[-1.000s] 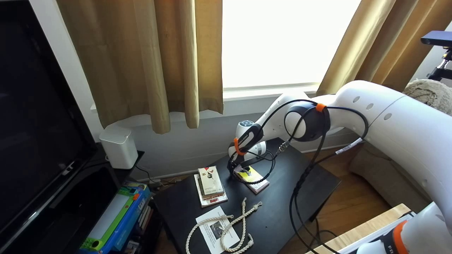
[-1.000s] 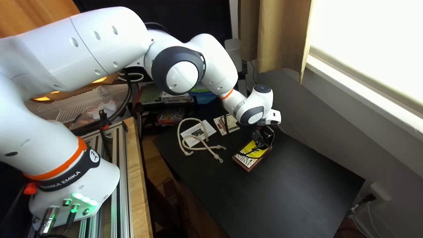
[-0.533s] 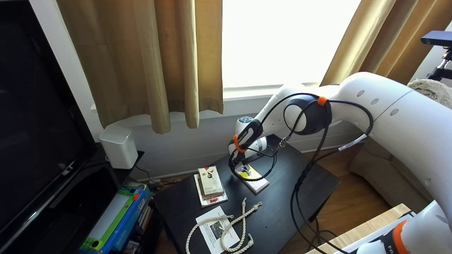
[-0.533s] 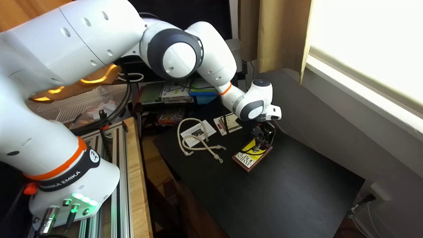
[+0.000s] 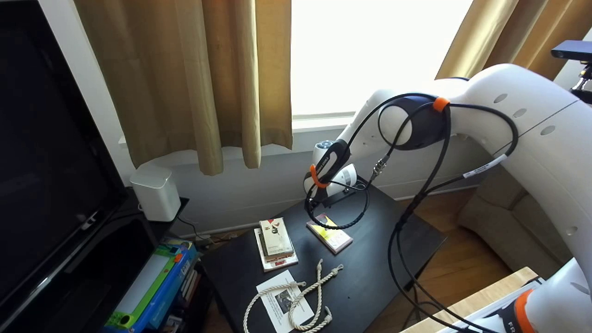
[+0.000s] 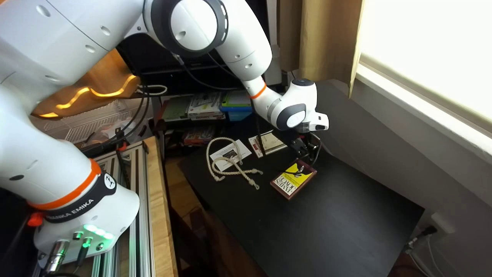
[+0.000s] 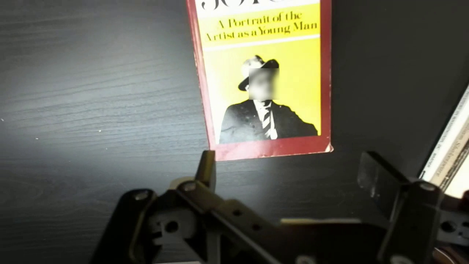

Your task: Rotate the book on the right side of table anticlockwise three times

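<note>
The book [image 5: 329, 233] is a small paperback with a dark red border and a yellow and white cover. It lies flat on the black table [image 6: 326, 227], to the right of the stacked books in an exterior view. It also shows in an exterior view [image 6: 294, 178]. In the wrist view the book [image 7: 267, 91] lies beyond the fingertips, its upper part cut off by the frame. My gripper [image 7: 288, 153] is open and empty, raised above the table by the book's bottom edge. The fingers stand closer together than the book's width. The gripper [image 6: 308, 154] is partly dark and hidden behind its cables.
A stack of books [image 5: 276, 240] lies left of the book. A white printed sheet [image 5: 279, 311] and a cream rope [image 5: 319, 296] lie at the table's front. A wall and window sill [image 6: 423, 104] stand close behind the arm. A black cable hangs in a loop from the arm.
The gripper has risen off the book and drawn slightly back toward the book's bottom edge. The arm's elbow has lifted. The book has stayed in its place.
</note>
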Controlling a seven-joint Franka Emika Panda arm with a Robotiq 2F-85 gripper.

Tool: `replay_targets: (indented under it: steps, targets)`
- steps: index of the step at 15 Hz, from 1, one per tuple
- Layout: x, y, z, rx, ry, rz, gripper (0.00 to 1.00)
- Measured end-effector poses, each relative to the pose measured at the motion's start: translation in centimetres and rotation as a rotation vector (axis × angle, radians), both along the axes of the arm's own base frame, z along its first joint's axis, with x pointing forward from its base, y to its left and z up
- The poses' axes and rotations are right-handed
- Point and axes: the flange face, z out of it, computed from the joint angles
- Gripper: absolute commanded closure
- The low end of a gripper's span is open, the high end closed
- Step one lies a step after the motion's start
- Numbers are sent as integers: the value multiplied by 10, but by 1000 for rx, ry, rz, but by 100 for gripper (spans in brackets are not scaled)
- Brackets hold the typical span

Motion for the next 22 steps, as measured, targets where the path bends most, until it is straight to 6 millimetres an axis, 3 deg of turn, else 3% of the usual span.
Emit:
replay_targets:
  steps: [14, 22]
  targets:
    - [-94, -12, 85, -22, 88, -12, 0]
    - [-114, -34, 121, -81, -6, 13, 0]
